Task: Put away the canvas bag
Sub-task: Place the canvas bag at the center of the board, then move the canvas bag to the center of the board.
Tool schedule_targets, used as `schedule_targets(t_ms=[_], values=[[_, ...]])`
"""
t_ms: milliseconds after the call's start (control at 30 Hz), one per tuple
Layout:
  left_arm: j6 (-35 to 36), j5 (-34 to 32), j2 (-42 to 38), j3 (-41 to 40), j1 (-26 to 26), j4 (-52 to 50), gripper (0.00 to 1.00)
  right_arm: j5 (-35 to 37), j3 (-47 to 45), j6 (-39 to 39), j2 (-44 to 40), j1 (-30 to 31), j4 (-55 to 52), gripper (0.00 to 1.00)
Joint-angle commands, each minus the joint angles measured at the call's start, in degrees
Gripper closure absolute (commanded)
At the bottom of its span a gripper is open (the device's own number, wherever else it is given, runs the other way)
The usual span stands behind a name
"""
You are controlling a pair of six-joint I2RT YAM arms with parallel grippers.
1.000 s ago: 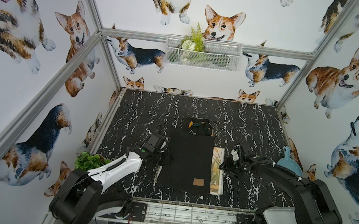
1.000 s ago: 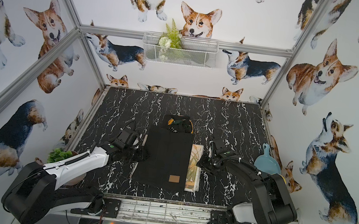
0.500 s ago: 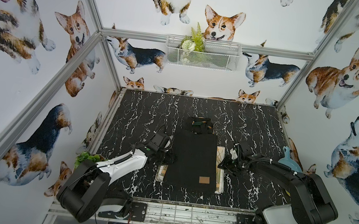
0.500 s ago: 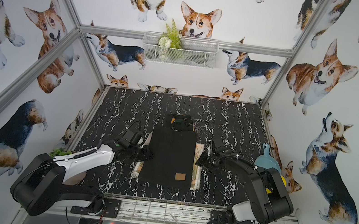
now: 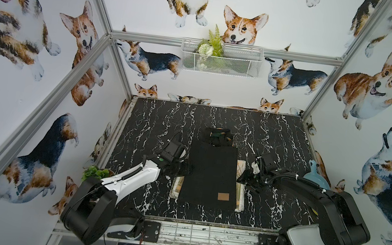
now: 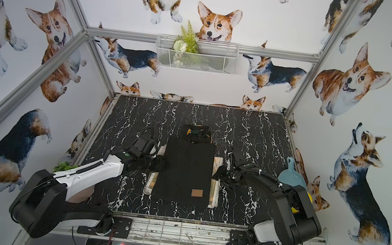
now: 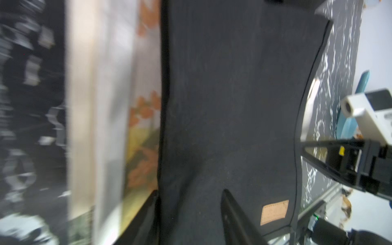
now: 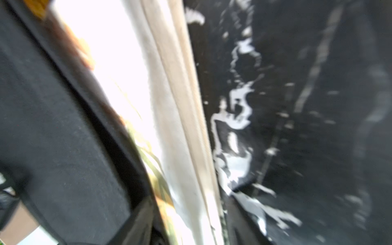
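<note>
The canvas bag (image 5: 209, 177) (image 6: 185, 173) is black with a tan label (image 5: 222, 196). It lies flat on a folded cream patterned stack (image 5: 243, 166) (image 6: 214, 191), its bunched handles (image 5: 217, 135) at the far end. My left gripper (image 5: 184, 169) (image 7: 188, 212) is low at the bag's left edge, open, its fingers straddling the black cloth (image 7: 233, 106). On the right side my right gripper (image 5: 241, 179) (image 8: 188, 222) is also open, fingers either side of the cream stack's edge (image 8: 169, 106). The right wrist view is blurred.
A blue dustpan (image 5: 316, 177) leans at the table's right edge behind the right arm. A small green plant (image 5: 95, 172) sits by the left arm's base. A white wire basket (image 5: 220, 60) with greenery hangs on the back wall.
The black bag has shifted right from left of centre on the cream stack to lie centred on top of it. Both grippers' jaws have widened at its edges.
</note>
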Motion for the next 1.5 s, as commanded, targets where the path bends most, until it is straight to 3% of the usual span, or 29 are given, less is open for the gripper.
schedule_targets(t_ms=[0, 100, 233, 333, 767, 933, 1100, 1467], values=[[4.98, -6.16, -3.26, 0.99, 3.46, -8.19, 0.38, 3.33, 1.08, -3.42, -4.20, -1.06, -4.84, 0.28], [7.36, -4.28, -4.41, 0.90, 5.55, -8.49, 0.26, 2.01, 2.59, -6.56, -6.37, -1.04, -6.20, 0.22], [8.67, -2.40, -2.72, 0.75, 5.66, -7.44, 0.21, 1.29, 5.11, -11.02, -7.08, 1.56, -7.96, 0.17], [8.71, -1.72, -0.93, -0.39, 5.66, -5.38, 0.12, 1.33, 6.24, -12.21, -5.48, 4.09, -8.54, 0.16], [3.37, -1.09, 0.53, -4.95, 3.71, 0.42, 0.12, 1.18, 3.74, -9.30, 3.40, 6.53, -3.92, 0.18], [-1.03, -3.98, 3.01, -6.78, -5.43, 3.57, 0.14, 0.13, 1.10, -7.65, 4.20, 8.13, -1.26, 0.25], [-4.19, -4.99, 2.96, -9.73, -10.15, 5.29, 0.21, 0.15, -1.27, -7.69, 2.32, 8.70, -2.33, 0.30], [-14.38, -11.60, -6.30, -13.51, -26.20, 1.96, 0.22, 1.67, -5.12, -5.01, -9.41, 14.64, -9.41, 0.32]])
